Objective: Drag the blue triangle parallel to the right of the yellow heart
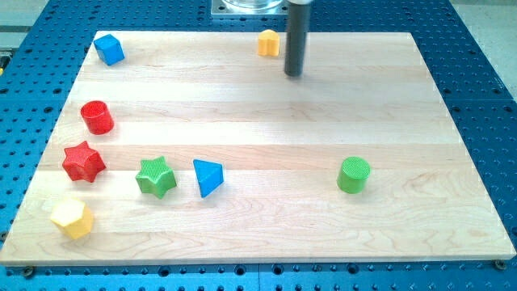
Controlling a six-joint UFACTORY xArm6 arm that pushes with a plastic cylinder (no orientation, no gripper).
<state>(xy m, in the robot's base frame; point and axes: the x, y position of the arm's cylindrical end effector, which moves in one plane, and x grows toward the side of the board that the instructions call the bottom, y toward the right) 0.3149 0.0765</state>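
The blue triangle (pixel 208 178) lies on the wooden board (pixel 266 234) left of centre, near the view's bottom, just right of a green star (pixel 156 176). A small yellow block (pixel 268 43), which looks like the heart, sits at the board's top edge near the middle. My tip (pixel 293 73) is on the board just right of and slightly below this yellow block, without touching it. It is far above and to the right of the blue triangle.
A blue cube (pixel 108 49) is at the top left. A red cylinder (pixel 97 117) and a red star (pixel 83 162) stand along the left side. A yellow pentagon (pixel 73 218) is at the bottom left. A green cylinder (pixel 354 175) is at the right.
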